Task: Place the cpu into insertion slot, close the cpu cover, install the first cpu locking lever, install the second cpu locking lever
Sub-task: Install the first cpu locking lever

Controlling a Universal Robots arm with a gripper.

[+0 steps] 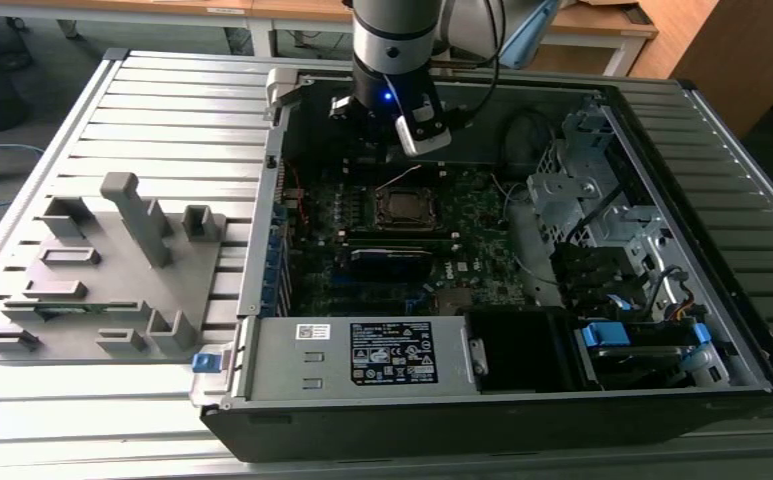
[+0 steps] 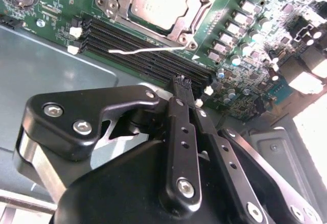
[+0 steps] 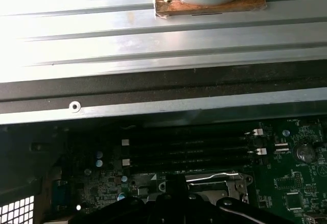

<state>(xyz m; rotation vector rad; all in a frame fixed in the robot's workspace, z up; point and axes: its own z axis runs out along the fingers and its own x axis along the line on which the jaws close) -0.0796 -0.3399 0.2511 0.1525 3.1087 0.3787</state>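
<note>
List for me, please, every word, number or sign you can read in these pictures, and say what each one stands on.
Black label on the grey metal box in the exterior view: white print, too small to read.
Small white label beside it on the same box: too small to read.
White print on the green motherboard in the second wrist view: blurred, unreadable.
No text here can be quoted.
</note>
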